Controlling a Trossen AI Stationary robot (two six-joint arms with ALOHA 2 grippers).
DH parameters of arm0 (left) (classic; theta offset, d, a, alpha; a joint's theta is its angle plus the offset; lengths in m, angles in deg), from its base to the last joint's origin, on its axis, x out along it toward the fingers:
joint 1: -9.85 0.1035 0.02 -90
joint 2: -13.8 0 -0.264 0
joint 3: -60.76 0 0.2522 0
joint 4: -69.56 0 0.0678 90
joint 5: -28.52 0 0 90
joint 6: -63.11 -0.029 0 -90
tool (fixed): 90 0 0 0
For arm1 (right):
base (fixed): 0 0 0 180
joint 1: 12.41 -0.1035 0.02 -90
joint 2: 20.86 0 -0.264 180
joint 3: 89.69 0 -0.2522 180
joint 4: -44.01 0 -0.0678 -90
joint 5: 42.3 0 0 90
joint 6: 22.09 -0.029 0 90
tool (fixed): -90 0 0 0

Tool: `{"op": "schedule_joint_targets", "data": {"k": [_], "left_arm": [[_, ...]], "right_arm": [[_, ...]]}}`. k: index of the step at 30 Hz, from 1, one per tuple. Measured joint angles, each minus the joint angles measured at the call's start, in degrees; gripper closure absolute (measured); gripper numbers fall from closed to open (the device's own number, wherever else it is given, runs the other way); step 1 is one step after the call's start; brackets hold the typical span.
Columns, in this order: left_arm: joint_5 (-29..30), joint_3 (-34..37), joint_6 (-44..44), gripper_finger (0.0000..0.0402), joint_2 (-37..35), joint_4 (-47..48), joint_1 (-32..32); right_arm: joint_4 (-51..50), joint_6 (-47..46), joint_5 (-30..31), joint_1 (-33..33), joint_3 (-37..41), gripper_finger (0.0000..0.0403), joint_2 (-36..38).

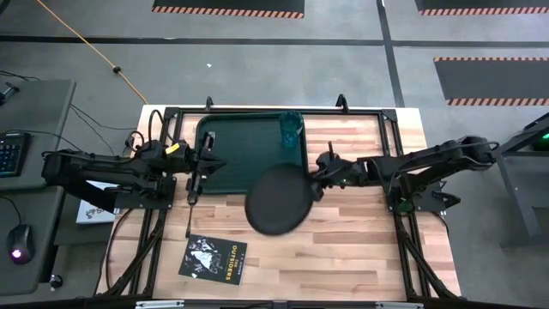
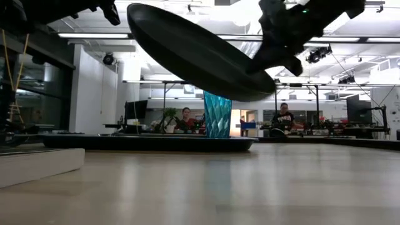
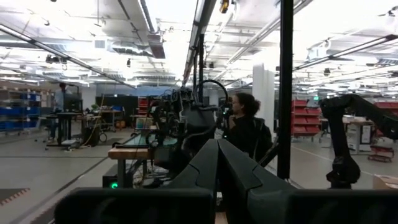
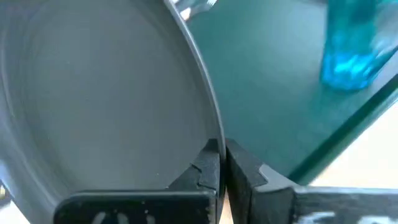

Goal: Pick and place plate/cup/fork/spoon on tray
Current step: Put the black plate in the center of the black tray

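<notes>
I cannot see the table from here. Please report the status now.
Right gripper shut on plate rim, plate in air, tilted, at tray edge. Left gripper shut, empty, over tray. Cup upright in tray corner, near plate's path.

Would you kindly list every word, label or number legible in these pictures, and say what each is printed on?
"OUTSIDERS": yellow print on the black booklet lying on the table; I read it with some doubt.
Smaller print beside it on the booklet: too small to read.
Plate, cup, tray: no print visible.

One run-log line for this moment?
right end effector: shut on plate, lifted, tilted | cup: on tray | left end effector: shut, idle
</notes>
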Motion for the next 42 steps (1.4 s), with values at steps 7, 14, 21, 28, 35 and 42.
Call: {"op": "schedule_joint_targets", "data": {"k": [7,14,21,28,35,42], "left_arm": [[1.9,0.0,-0.3,0.0402,0.0,-0.2,0.0],[2.0,0.0,-1.5,0.0401,-0.1,-0.9,0.0],[2.0,0.0,-1.3,0.0402,-0.1,-0.8,0.0],[1.9,0.0,0.1,0.0402,-0.1,-0.8,0.0],[1.8,0.0,0.1,0.0401,0.0,-0.8,0.0],[1.8,0.0,0.0,0.0401,0.0,-0.8,0.0]], "right_arm": [[12.1,-0.1,0.5,5.4,-0.1,0.0403,-5.6],[17.0,3.9,1.5,9.7,-7.4,0.0403,-17.2],[16.8,5.3,1.2,13.2,-14.7,0.0403,-26.6],[18.1,3.9,1.2,15.8,-15.7,0.0403,-30.9],[18.4,2.9,0.5,16.7,-15.7,0.0399,-31.5],[18.3,2.7,-0.3,16.6,-15.7,0.0381,-31.5]]}}
